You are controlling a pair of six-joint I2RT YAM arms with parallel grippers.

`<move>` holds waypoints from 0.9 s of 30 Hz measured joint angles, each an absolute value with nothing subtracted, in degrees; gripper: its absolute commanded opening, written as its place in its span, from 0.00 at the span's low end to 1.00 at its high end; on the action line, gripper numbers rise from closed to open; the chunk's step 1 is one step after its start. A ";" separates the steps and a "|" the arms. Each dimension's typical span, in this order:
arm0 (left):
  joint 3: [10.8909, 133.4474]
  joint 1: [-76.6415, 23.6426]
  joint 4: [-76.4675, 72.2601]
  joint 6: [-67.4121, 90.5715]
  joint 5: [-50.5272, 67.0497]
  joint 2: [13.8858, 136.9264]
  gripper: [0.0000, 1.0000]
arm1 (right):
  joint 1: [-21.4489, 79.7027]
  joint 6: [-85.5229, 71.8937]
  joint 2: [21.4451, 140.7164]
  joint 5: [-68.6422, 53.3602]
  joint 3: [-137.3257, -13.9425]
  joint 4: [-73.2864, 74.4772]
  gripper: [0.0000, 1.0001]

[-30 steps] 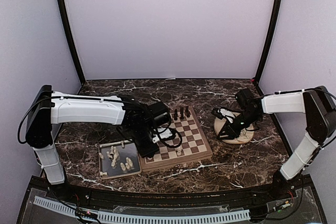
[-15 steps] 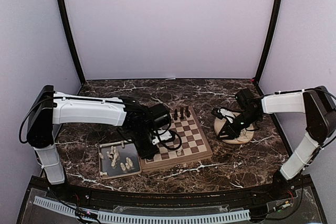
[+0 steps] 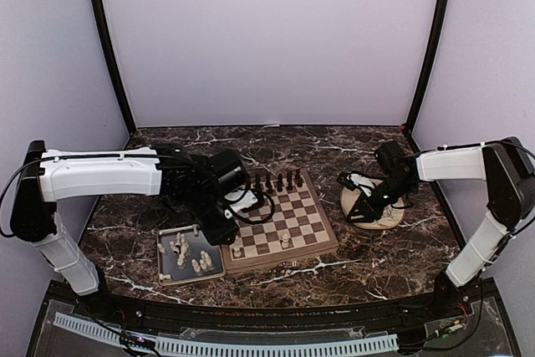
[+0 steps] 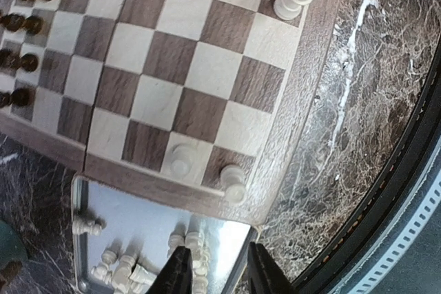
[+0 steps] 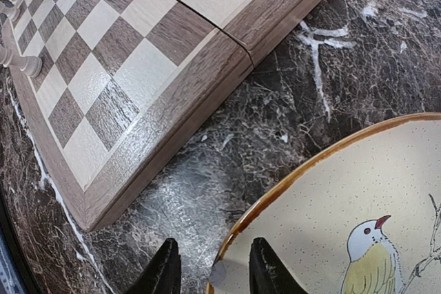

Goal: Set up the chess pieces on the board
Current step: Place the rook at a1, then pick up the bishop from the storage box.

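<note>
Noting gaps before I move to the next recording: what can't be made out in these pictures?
Dark pieces: types too small in the top view; cut off by the left wrist view's edge.
White pieces in the tray: count unclear, piled and partly behind the left gripper.
Plate: mostly under the right arm in the top view; cropped in the right wrist view.

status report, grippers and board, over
Left gripper open above tray. Right gripper open by plate. Board partly set, white pieces in tray. Nothing blocking.
</note>
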State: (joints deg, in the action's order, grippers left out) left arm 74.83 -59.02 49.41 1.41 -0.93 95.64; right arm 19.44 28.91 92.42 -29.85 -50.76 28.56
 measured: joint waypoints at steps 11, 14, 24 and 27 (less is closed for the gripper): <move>62.22 -51.03 54.89 10.61 0.64 85.78 0.35 | 19.44 29.54 92.42 -29.06 -50.76 28.60 0.35; 60.99 -51.07 55.72 11.62 2.24 85.67 0.35 | 19.44 29.63 92.42 -29.08 -50.78 28.71 0.35; 59.81 -51.11 55.33 12.21 3.92 88.47 0.33 | 19.44 29.76 92.42 -28.84 -50.78 28.75 0.35; 59.72 -51.11 54.92 12.03 4.16 89.32 0.32 | 19.44 29.76 92.42 -28.77 -50.78 28.75 0.35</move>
